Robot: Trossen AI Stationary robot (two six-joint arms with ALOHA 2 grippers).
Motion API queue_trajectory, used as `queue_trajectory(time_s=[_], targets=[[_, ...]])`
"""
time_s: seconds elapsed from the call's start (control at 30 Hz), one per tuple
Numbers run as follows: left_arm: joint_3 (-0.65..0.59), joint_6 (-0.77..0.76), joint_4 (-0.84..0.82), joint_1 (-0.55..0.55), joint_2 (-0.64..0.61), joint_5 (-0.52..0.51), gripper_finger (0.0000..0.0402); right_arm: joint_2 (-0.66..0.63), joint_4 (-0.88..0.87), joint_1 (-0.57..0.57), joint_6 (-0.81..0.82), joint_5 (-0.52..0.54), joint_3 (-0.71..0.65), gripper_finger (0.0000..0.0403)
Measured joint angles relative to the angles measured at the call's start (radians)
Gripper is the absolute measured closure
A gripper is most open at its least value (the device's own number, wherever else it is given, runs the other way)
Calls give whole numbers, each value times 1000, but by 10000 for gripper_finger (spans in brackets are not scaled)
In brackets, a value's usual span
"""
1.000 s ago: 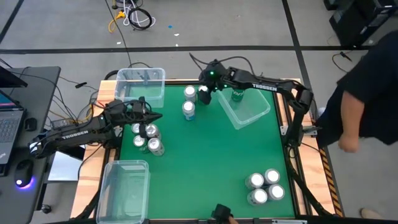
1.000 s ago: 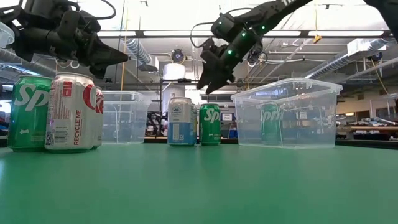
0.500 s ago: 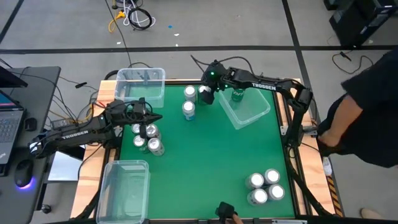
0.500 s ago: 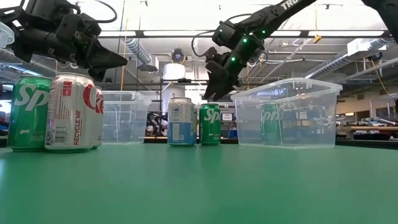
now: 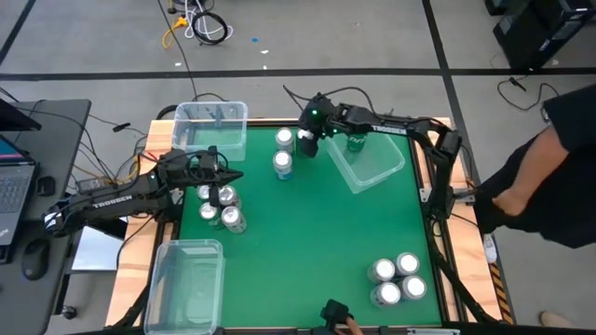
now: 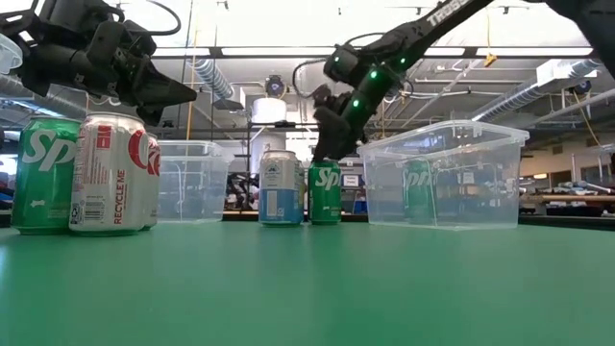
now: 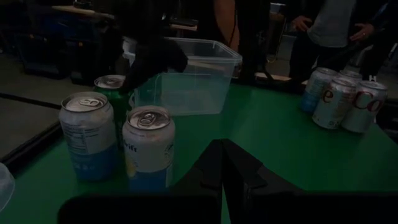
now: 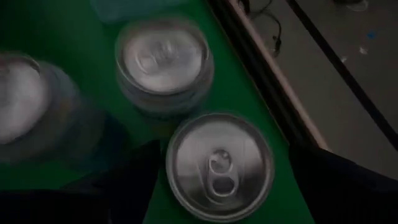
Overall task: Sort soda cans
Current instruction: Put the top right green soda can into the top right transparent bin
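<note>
Green-sided soda can (image 5: 355, 142) inside the clear plastic bin (image 5: 380, 168) at the table's far right; right gripper (image 5: 304, 146) just left of it.

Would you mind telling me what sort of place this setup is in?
Probably a robotics lab or workshop: exposed ceiling ducts, a laptop beside the green table, loose cables on the floor.

Upright soda cans stand in clusters: three at the far edge (image 5: 284, 152), four at the left (image 5: 220, 205), four near-right (image 5: 397, 279). One green can (image 5: 355, 142) stands inside the tilted bin.
</note>
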Motion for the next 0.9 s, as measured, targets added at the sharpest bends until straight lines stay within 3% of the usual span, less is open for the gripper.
queue_trajectory(time_s=[0.23, 0.43, 0.53, 0.9], targets=[[0, 0, -2, -1, 0, 5, 395, 41, 10, 3, -18, 8, 1, 66], [0, 0, -2, -1, 0, 5, 395, 40, 14, 7, -16, 9, 1, 116], [0, 0, -3, -1, 0, 5, 395, 39, 9, 11, -18, 12, 2, 116], [0, 0, -3, -1, 0, 4, 394, 38, -138, 18, 10, 19, 188, 116]])
